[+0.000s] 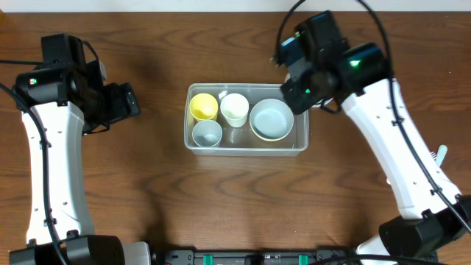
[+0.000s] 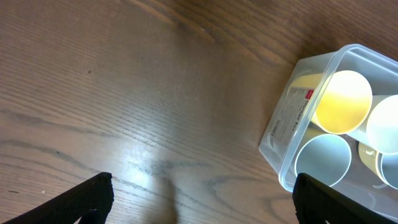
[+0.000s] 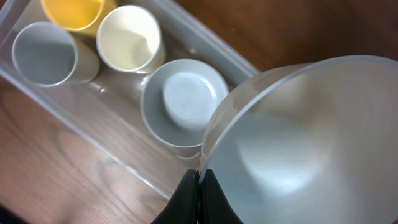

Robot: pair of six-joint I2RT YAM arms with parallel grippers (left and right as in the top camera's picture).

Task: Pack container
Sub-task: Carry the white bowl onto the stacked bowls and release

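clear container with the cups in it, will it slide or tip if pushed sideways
Likely slides rather than tips: the container is low and wide on the smooth table. Its thin clear walls may flex. The tall white cup inside could wobble.

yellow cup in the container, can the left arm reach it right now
Probably yes: the left fingers are open and empty, only bare table lies between them and the container, and the yellow cup stands uncovered in its nearest corner.

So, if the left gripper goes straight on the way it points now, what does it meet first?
Probably the bare wooden table: the open left gripper points at it, with the container off to one side.
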